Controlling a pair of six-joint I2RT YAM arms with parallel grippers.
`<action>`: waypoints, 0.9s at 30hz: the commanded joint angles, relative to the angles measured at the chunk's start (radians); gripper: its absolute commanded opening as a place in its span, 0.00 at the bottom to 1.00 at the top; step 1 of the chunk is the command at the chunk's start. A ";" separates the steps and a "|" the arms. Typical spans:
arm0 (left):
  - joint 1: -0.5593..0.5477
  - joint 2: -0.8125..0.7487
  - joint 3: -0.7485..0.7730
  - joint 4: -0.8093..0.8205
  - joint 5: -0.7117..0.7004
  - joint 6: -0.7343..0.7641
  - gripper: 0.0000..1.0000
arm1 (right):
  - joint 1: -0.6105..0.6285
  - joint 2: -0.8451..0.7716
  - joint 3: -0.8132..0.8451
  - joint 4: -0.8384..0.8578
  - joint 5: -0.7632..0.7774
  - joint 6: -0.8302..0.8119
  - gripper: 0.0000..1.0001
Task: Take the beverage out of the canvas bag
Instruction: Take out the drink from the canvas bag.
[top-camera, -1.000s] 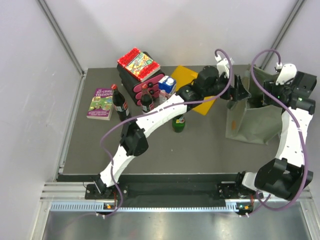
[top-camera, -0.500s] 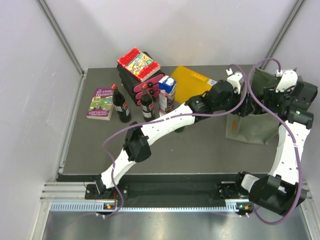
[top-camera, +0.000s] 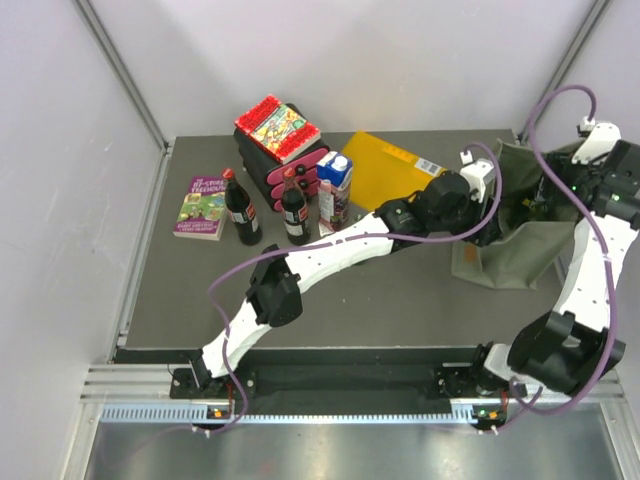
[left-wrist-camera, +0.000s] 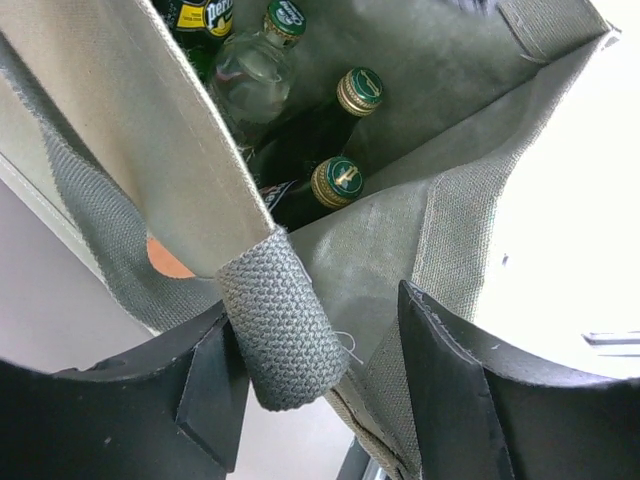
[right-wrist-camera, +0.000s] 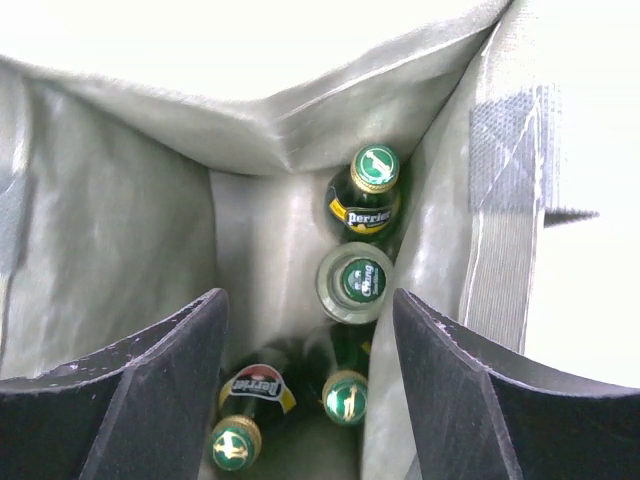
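The olive-green canvas bag (top-camera: 515, 250) stands at the table's right side, mouth open. Inside it stand several bottles: a green Perrier bottle (right-wrist-camera: 365, 192), a clear bottle with a green cap (right-wrist-camera: 355, 282) and two more green bottles (right-wrist-camera: 245, 412) lower down. My right gripper (right-wrist-camera: 310, 390) hangs open above the bag's mouth, over the bottles and touching none of them. My left gripper (left-wrist-camera: 320, 390) is open at the bag's left rim, with the woven handle (left-wrist-camera: 285, 335) and the rim lying between its fingers; the handle rests against the left finger (left-wrist-camera: 205, 395).
Two cola bottles (top-camera: 240, 207) and a carton (top-camera: 334, 186) stand at the table's left middle. Behind and beside them are a black-and-pink stack topped by a book (top-camera: 280, 135), a purple book (top-camera: 203, 207) and a flat yellow-orange folder (top-camera: 385, 165). My left arm stretches across the table's middle.
My left gripper has come down at the bag's left rim. My right wrist has shifted slightly right, and the bag's mouth stands wider.
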 joint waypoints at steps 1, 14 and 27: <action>-0.024 -0.024 -0.025 -0.038 0.033 0.068 0.62 | -0.060 0.092 0.124 -0.053 -0.117 0.092 0.67; -0.033 -0.029 -0.161 0.041 0.166 0.098 0.63 | -0.126 0.321 0.413 -0.324 -0.318 -0.066 0.68; -0.013 -0.015 -0.169 0.094 0.237 0.106 0.63 | -0.087 0.375 0.431 -0.423 -0.205 -0.217 0.69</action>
